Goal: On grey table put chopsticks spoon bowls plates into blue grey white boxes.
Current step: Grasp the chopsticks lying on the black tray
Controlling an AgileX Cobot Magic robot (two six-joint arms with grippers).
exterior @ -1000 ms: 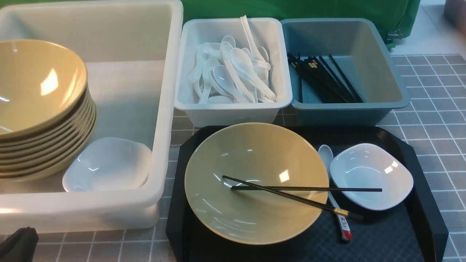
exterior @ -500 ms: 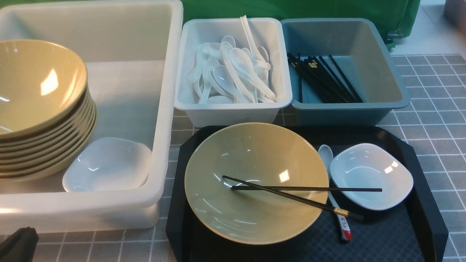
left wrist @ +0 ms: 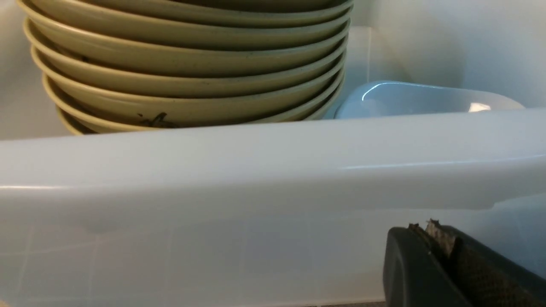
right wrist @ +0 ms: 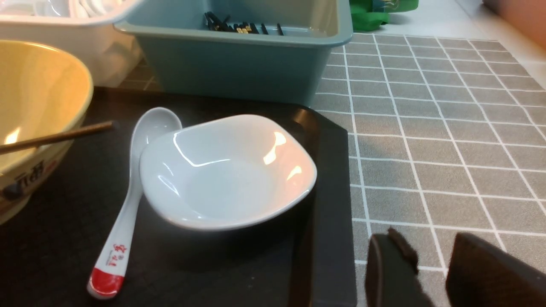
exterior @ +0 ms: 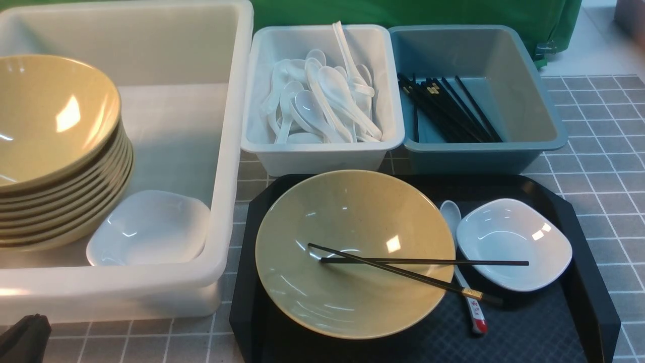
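Change: nothing on the grey tiled table [exterior: 594, 151] has shifted in the last second, and both my arms have stayed put. The sorting has not moved on.
Large white plastic box [exterior: 232, 126]: fills the left of the front view. It holds the stack of tan-yellow bowls [exterior: 50, 126] and one small white rounded-square plate [exterior: 151, 227].
Black textured tray [exterior: 579, 322]: lower centre to lower right, carrying everything still unsorted.
Loose tan-yellow bowl [exterior: 352, 302]: upright on the tray's left side. I judge it belongs on the stack.
Small white box [exterior: 322, 156]: upper centre, full of plain white spoons.
Blue-grey box [exterior: 484, 156]: upper right, with black sticks inside.
White plate on the tray [exterior: 514, 242]: right of the loose bowl, touching the spoon.
Pair of black chopsticks [exterior: 428, 261]: crossed, thin ends in the loose bowl, thick ends out past its right rim.
White soup spoon with red-marked handle [exterior: 473, 307]: between loose bowl and plate, under both chopsticks.
Left claw [left wrist: 426, 232]: lower left corner of the front view, fingers pressed together, empty, low beside the large box's outer wall.
Right claw [right wrist: 426, 238]: outside the front view. Its fingers are parted and empty, over the table just beside the tray's edge.
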